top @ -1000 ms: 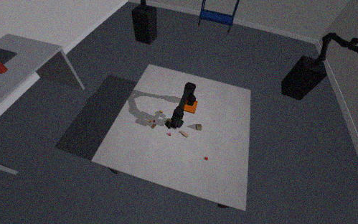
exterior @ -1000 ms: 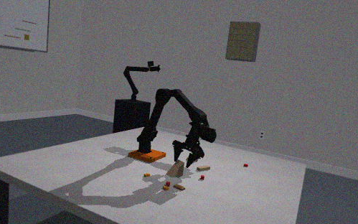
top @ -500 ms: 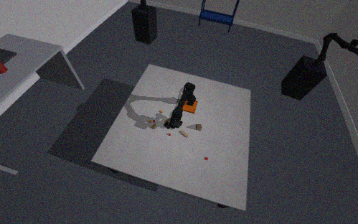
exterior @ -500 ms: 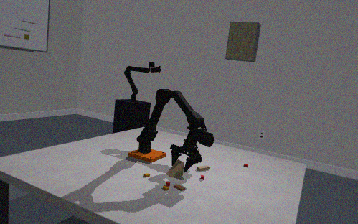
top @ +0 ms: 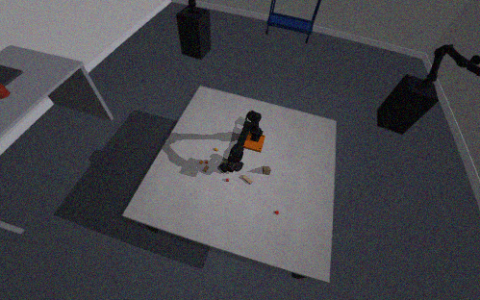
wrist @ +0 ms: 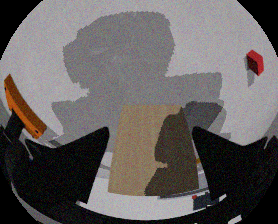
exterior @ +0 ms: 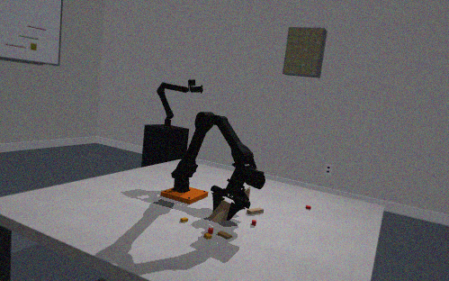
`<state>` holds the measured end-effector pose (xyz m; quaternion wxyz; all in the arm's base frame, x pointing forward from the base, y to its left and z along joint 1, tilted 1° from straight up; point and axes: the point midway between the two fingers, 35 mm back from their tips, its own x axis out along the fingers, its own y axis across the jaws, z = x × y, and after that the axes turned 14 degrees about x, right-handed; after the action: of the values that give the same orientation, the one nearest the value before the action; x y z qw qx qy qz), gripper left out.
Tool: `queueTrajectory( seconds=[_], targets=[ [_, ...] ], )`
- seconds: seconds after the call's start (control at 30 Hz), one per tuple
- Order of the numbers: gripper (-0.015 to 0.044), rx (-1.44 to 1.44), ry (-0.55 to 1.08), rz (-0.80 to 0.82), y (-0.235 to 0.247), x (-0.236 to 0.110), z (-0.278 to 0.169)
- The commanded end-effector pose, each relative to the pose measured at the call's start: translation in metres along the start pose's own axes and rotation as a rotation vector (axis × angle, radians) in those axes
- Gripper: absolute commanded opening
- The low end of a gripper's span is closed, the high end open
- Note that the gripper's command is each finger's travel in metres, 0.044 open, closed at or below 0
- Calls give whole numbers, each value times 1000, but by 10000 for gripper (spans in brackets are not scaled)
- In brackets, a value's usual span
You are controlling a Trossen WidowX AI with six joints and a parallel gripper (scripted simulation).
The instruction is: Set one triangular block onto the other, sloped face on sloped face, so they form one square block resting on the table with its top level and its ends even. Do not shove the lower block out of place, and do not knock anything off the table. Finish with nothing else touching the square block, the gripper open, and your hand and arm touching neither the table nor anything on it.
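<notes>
— Where does your top view sit?

— High and far off, looking steeply down on the whole white table point(top: 281, 226) and the floor around it; the arm point(top: 242, 141) is small at the middle.

— And the exterior one?

— Low, near a table point(exterior: 317, 243) corner, facing the far wall, so you see the arm point(exterior: 227, 140) side-on and much nearer.

— The wrist view?

— Closest of all, looking down past the gripper point(wrist: 150, 163) at a wooden block point(wrist: 139, 149). All three share the orange base plate point(wrist: 22, 106).
</notes>
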<state>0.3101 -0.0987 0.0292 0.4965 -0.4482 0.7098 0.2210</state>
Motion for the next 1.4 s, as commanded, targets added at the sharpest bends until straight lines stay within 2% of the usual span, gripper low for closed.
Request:
queueTrajectory(
  seconds=[0.0,0.17,0.4,0.6,0.7,1.37],
  targets=[
    [335,-5,4,-3,0,2,-1],
    [204,-5,4,-3,0,2,-1],
    [157,-5,4,-3,0,2,-1],
    [0,-1,0,0,0,-1,-1],
    [0,-1,-12,4,0,0,-2],
    [0,-2,-509,131,-9,-8,-37]
  ],
)
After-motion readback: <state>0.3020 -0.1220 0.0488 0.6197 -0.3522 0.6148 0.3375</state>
